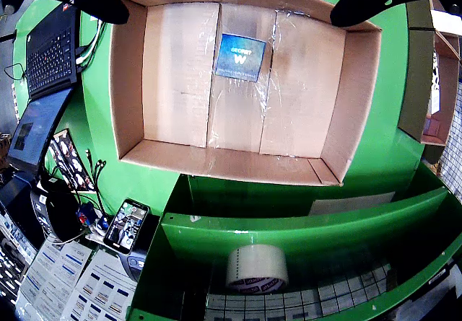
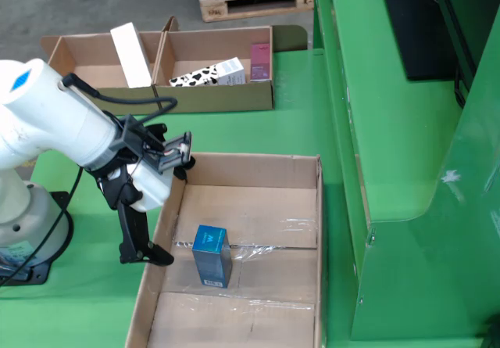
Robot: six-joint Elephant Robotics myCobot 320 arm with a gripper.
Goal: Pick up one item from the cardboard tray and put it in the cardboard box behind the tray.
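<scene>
one small blue rectangular carton (image 2: pixel 211 255) stands upright on the taped floor of the large open brown cardboard box (image 2: pixel 301 168), alone in it and near its left wall in the fixed view. the black two-fingered gripper (image 2: pixel 156 256) hangs over that left wall with its fingers spread wide and holding nothing. in the far two-compartment cardboard tray (image 2: pixel 219 98) three items remain: one white box (image 2: pixel 130 54), one cow-patterned carton (image 2: pixel 208 73), one pink box (image 2: pixel 259 61).

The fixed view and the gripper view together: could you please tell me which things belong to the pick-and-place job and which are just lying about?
Job:
- blue box
- large cardboard box
- cardboard tray
- cow-patterned carton
- white box
- pink packet
- gripper, open

Lying about:
- tape roll
- phone
- laptop
- pallet
</scene>
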